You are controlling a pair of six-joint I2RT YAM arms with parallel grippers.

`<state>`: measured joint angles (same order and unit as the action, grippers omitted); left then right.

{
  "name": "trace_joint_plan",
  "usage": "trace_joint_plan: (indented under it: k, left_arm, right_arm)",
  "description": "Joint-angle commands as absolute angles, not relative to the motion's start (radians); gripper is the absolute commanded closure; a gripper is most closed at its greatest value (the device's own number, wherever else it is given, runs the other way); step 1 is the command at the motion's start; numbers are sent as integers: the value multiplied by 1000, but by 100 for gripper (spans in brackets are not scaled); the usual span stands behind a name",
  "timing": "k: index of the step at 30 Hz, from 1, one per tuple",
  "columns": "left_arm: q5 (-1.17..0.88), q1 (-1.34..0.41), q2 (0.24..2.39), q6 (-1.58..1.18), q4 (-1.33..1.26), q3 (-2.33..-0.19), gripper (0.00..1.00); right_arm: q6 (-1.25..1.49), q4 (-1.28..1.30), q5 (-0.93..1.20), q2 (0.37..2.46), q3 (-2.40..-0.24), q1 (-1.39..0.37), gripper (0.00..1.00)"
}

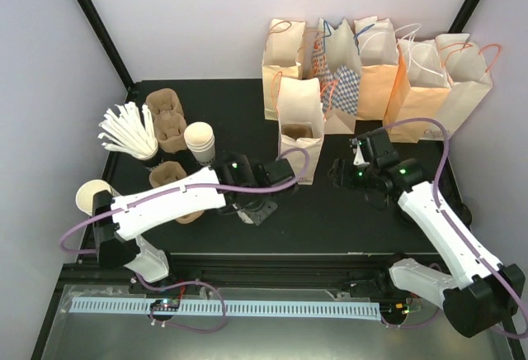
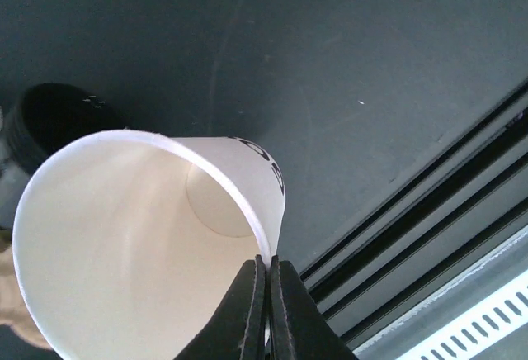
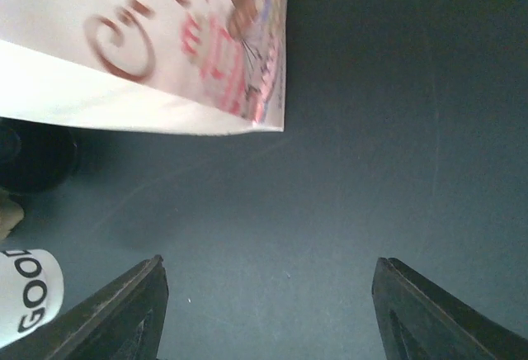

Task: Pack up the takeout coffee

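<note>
White paper takeout coffee cup [image 2: 124, 244], with dark lettering on its side and no lid on it, is filling the left wrist view, its open mouth turned toward the camera. The left gripper [image 2: 268, 281] is pinching the cup's rim, its jaws closed almost flat on the thin paper wall. The cup is being held over the dark table [image 2: 371, 87] near the middle, in front of an open paper bag [image 1: 299, 133]. Whether its base is touching the table cannot be told. A stack of round black lids [image 2: 49, 125] is lying on the table just beside the cup. The right gripper [image 3: 268, 265] is hovering over bare table with its jaws spread wide and nothing between them. Its camera is catching a printed bag [image 3: 165, 38] at the top and the cup's lettered side at the lower left edge.

The step in hand seems to be carrying the cup over the table so a lid can go on before bagging. A rim pinch is a weak hold, since the paper is likely to buckle or swing. The left arm is best keeping the cup level, slowing down and setting the base flat on the table. The right arm, being open and close by, looks placed to take a lid by its edge and press it down evenly, without pushing the cup sideways against the pinching fingers.
</note>
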<state>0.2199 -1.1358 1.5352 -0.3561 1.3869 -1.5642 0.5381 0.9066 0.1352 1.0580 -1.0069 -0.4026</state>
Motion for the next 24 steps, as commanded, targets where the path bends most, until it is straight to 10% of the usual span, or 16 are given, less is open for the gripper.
trace_joint_plan:
  k: [1,24]
  left_arm:
    - [202,-1201,1503,-380,1205,-1485,98]
    - [386,-1293,1729,-377,952,-1422,98]
  right_arm:
    - [604,830,210,1111,-940,-392,29]
    - [622,650,383,1212,-823,-174,31]
